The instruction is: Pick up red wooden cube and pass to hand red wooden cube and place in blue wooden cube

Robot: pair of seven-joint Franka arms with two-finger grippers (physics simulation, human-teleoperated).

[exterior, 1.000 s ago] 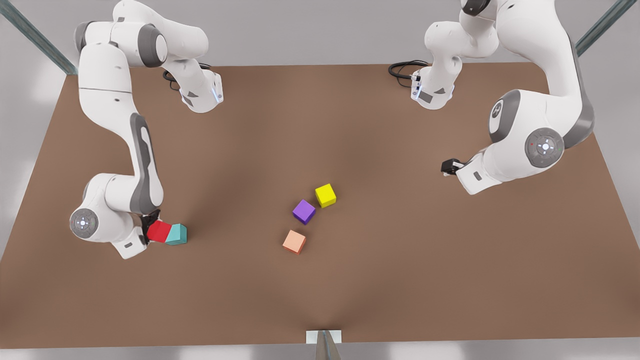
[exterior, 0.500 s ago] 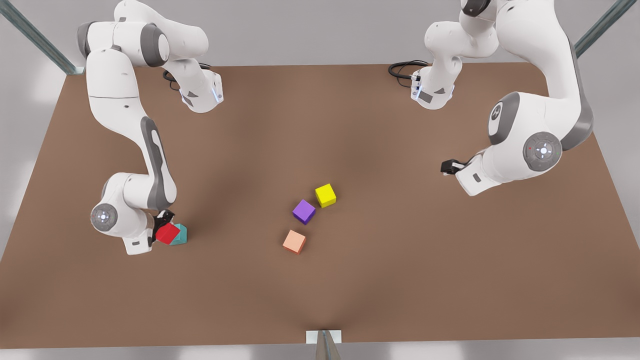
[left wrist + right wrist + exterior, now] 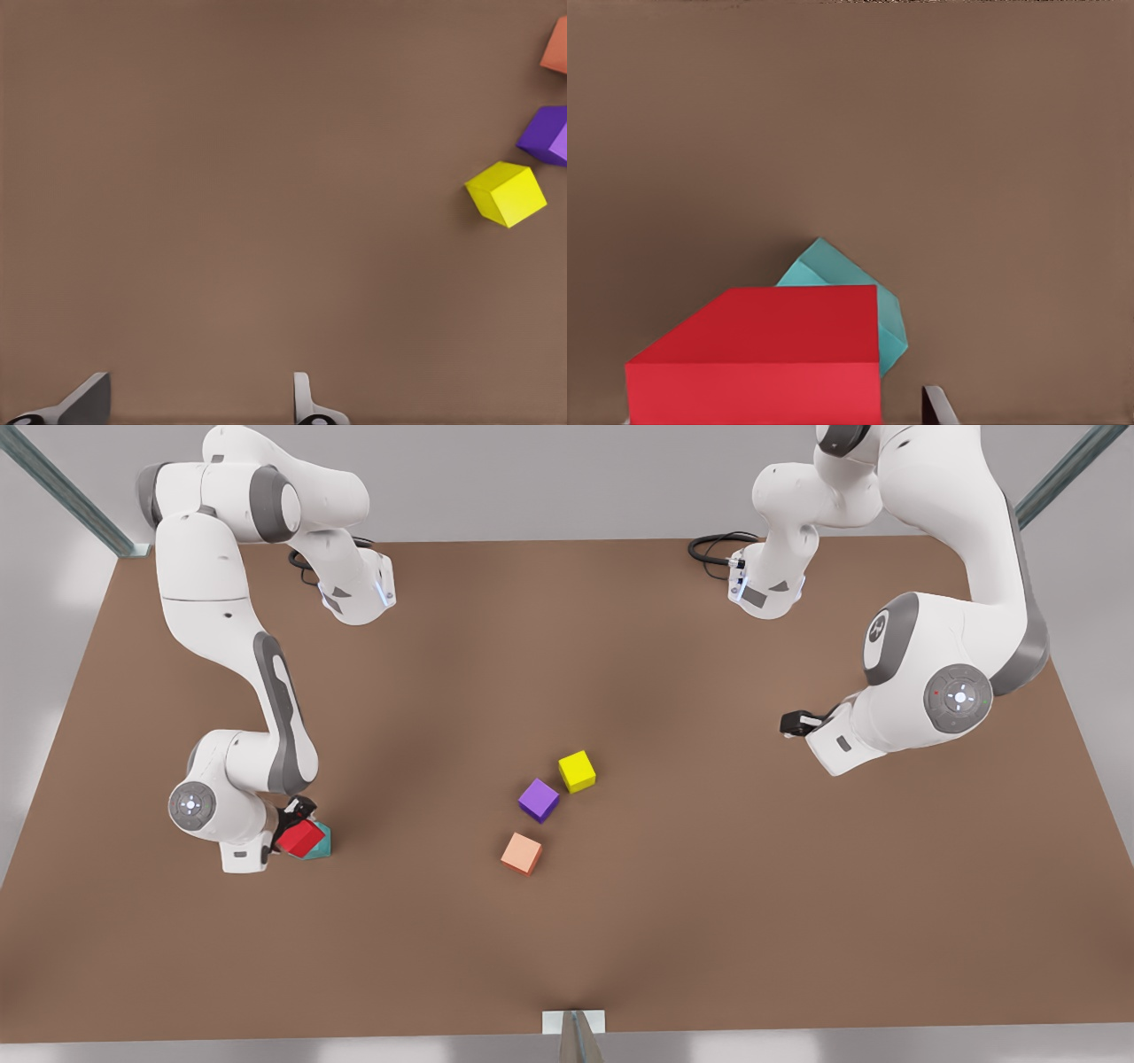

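Right tool [image 3: 291,834], on the arm at the front view's left, has its fingers open around the red wooden cube [image 3: 299,838], now resting on the blue wooden cube [image 3: 318,844], which sits on the brown worktop [image 3: 709,921]. In the right wrist view the red cube [image 3: 757,359] covers most of the teal one [image 3: 888,323], so the target lies under and slightly beyond the released cube, on the side away from the wrist. That overlap is what the coming move turns on, as I judge it: the red cube looks off-centre and rotated against the blue one, but it is already let go, and the arm backs away next. This arm is folded low, elbow up, wrist close to the worktop.

Left tool [image 3: 791,724], on the arm at the front view's right, waits well apart with its fingers [image 3: 306,403] spread and nothing between them. Between the arms lie the yellow cube [image 3: 577,771], purple cube [image 3: 539,800] and salmon cube [image 3: 522,854].
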